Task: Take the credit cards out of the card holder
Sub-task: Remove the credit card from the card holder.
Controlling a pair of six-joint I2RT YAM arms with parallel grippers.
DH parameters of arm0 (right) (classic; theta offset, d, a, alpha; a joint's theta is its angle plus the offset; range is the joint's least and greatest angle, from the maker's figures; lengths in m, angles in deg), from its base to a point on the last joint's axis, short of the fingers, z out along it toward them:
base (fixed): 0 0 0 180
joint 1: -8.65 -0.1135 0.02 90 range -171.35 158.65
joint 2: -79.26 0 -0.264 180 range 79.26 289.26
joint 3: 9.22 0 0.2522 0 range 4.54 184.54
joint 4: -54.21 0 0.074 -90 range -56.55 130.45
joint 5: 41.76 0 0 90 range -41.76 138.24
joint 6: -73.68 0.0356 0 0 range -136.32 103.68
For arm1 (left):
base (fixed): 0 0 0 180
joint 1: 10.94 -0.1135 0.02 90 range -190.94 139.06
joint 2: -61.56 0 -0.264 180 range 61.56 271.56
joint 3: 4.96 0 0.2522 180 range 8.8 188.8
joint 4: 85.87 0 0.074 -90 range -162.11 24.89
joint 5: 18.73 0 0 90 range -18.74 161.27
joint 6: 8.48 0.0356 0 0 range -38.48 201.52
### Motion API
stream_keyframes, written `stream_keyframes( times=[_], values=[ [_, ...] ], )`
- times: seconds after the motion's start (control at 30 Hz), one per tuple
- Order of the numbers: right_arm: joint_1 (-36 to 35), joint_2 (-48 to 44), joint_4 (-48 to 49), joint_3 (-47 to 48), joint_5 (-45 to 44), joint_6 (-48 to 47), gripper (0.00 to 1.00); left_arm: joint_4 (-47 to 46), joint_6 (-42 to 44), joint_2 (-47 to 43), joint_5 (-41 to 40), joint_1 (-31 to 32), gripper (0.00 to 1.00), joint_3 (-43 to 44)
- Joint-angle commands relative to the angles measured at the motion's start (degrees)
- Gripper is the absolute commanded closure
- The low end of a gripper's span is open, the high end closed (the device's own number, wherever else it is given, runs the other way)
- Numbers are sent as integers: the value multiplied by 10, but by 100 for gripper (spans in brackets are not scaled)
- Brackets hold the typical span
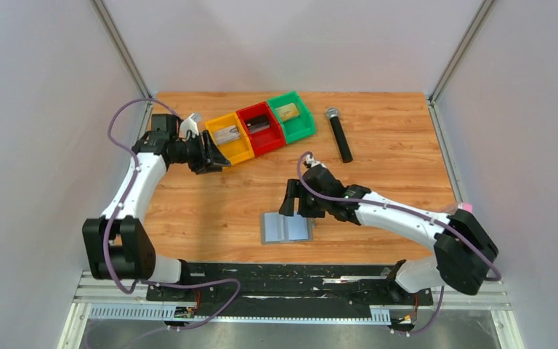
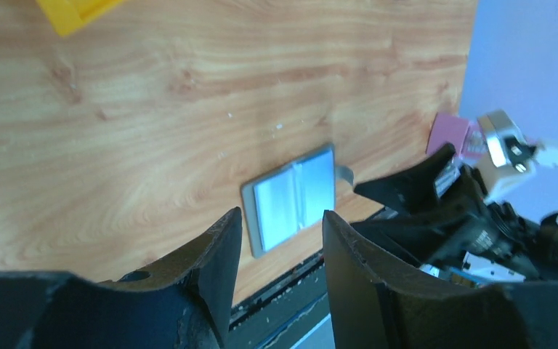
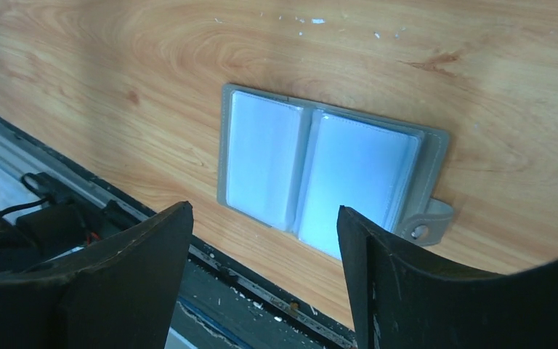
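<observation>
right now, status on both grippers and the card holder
Left gripper open, empty, beside the yellow bin. Right gripper open, empty, poised over the card holder. It lies flat, unfolded; nothing blocking it.

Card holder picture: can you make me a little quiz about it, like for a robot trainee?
1. True or false: the card holder lies folded shut.
2. Is the right gripper A) open or B) shut?
3. Fill in: the bin between the yellow bin and the green bin is ___.
Key: 1 false, it lies open; 2 A; 3 red, the red bin.
</observation>
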Motion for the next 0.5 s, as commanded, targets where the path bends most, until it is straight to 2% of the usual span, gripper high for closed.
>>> stream_keyframes(
  times=[0.0,0.23,0.47],
  values=[
    [-51,59,-15,63,-95,8,25,-24,13,-101,15,2,46,-51],
    [-97,169,-67,154,-149,4,21,-26,15,-194,-49,1,44,-104],
    [-139,255,-141,232,-191,23,19,-35,14,-207,-58,1,44,-138]
  ],
)
